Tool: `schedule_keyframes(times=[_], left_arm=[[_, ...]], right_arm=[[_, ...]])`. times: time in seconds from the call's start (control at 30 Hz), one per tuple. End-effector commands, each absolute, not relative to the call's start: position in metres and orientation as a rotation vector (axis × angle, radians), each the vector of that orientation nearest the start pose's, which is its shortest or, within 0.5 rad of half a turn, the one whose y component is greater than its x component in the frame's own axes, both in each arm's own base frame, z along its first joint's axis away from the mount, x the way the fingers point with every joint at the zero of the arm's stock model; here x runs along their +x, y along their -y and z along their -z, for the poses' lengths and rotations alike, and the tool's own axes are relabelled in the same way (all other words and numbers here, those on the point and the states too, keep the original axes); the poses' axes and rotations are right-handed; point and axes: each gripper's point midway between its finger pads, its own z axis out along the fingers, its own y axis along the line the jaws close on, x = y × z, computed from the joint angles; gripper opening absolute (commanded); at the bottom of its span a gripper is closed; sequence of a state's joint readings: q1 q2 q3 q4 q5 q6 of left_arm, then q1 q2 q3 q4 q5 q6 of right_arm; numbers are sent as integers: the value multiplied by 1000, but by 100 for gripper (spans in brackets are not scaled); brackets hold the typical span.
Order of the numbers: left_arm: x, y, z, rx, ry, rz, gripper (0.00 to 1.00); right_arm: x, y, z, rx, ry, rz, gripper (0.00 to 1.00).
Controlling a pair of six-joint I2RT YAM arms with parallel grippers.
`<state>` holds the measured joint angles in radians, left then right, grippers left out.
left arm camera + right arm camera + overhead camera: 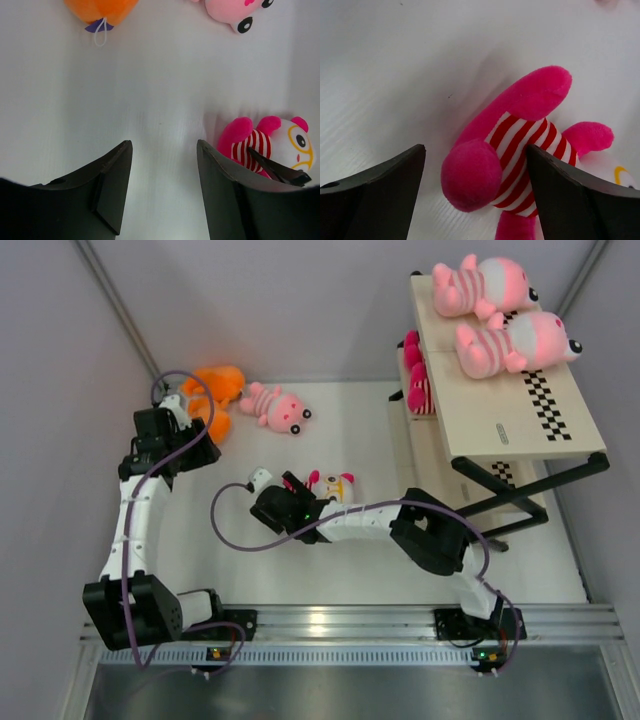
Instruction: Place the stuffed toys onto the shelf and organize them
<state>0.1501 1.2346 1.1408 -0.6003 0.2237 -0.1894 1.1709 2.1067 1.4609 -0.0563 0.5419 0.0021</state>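
One hot-pink toy (pixel 522 142) lies on the table (pixel 395 75) between the right gripper's (pixel 476 149) wide-open jaws, close against one finger and clear of the other; nothing gripped yet. Judgement: sidestep toward the toy until its striped belly sits midway, lower, then close gently.

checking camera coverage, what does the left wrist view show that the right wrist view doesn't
Only left wrist: the orange stuffed toy, the head of a pale-pink stuffed toy, and the open, empty left gripper. Only right wrist: both fingers of the open right gripper, with the hot-pink striped toy partly between them. Both: a finger of the right gripper, and that toy, lying on the white table.
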Motion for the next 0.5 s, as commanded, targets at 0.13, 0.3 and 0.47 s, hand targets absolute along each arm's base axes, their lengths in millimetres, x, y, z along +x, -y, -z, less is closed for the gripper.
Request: schedule_keyframes(times=[0.13,0.3,0.47], left_arm=[[346,0,-221,-253,-2217,331,60],[346,1,-221,-250,-2221,341,60],[346,3,-223,-239,-2213,360,59]], right_arm=[[293,-435,-34,-919,-2042,79,55],[287,-428,-70,-918,-2001,26,4],[280,-401,-167,-1001,-1899,41,0]])
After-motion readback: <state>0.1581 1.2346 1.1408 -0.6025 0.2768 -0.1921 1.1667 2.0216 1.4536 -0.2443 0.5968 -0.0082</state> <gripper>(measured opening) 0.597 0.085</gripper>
